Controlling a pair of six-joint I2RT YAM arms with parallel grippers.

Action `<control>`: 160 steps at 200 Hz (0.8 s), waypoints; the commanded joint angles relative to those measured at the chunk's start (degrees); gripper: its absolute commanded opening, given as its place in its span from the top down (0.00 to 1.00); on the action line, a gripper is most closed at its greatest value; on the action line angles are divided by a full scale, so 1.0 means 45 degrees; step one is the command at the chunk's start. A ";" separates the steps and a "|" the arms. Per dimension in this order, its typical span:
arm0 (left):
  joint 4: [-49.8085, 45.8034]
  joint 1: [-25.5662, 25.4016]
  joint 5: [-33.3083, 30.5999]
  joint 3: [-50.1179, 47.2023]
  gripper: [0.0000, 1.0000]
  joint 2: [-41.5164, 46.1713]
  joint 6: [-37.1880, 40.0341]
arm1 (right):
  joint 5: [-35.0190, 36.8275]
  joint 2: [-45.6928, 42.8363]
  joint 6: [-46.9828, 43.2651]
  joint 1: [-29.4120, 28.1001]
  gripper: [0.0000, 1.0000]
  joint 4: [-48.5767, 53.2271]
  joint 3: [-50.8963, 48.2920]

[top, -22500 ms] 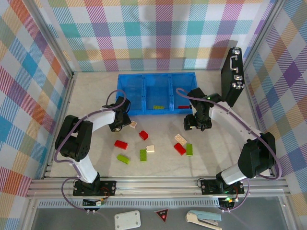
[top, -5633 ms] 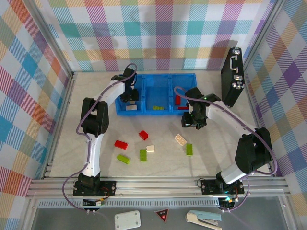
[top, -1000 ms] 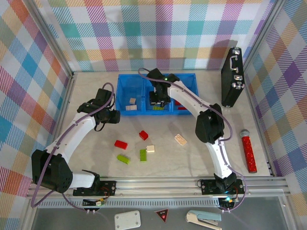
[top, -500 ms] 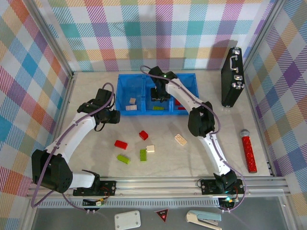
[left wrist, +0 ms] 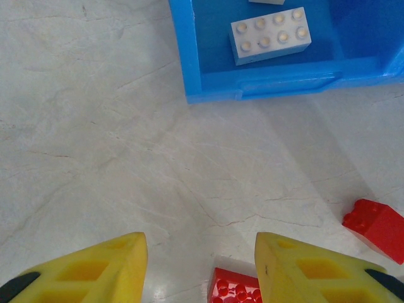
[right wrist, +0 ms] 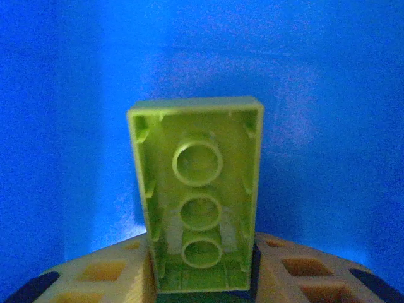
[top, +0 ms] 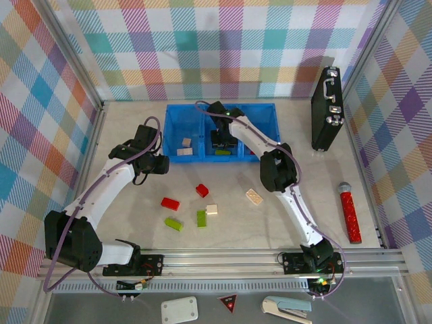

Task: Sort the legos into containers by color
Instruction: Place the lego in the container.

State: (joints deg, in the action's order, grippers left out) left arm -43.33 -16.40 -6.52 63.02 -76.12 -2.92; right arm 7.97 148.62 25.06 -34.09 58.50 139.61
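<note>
My right gripper (top: pixel 223 140) hangs over the middle compartment of the blue bin (top: pixel 202 159), the containers. It is opening around a lime green lego (right wrist: pixel 197 189) whose hollow underside faces the wrist camera, with the blue bin floor (right wrist: pixel 328 126) behind. My left gripper (top: pixel 160 164) is open over the table, left of the bin's near corner, with nothing between its fingers (left wrist: pixel 95 271). A red lego (left wrist: pixel 238 288) lies just below them, another red lego (left wrist: pixel 374 221) to the right. Two cream legos (top: pixel 185 147) lie in the left compartment, a green lego (top: pixel 223 152) in the middle, a red lego (top: pixel 255 152) in the right.
On the table lie red legos (top: pixel 170 203) (top: pixel 202 190), cream legos (top: pixel 212 210) (top: pixel 254 196) and green legos (top: pixel 173 223) (top: pixel 201 218). A black briefcase (top: pixel 327 108) stands at the back right. A red stick with a grey head (top: pixel 349 211) lies at the right.
The right arm's elbow has swung left while its gripper has moved to the middle compartment with the green lego. The left arm has risen.
</note>
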 commanded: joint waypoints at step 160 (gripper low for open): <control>-0.0153 0.0091 0.0753 0.0036 0.52 -0.0069 -0.0019 | -0.0191 -0.2987 -0.0173 -0.0447 0.52 0.1578 -0.0671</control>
State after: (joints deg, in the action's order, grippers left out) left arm -43.33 -16.40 -4.71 63.02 -76.12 -2.94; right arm 7.88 141.05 24.97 -34.96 62.65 139.02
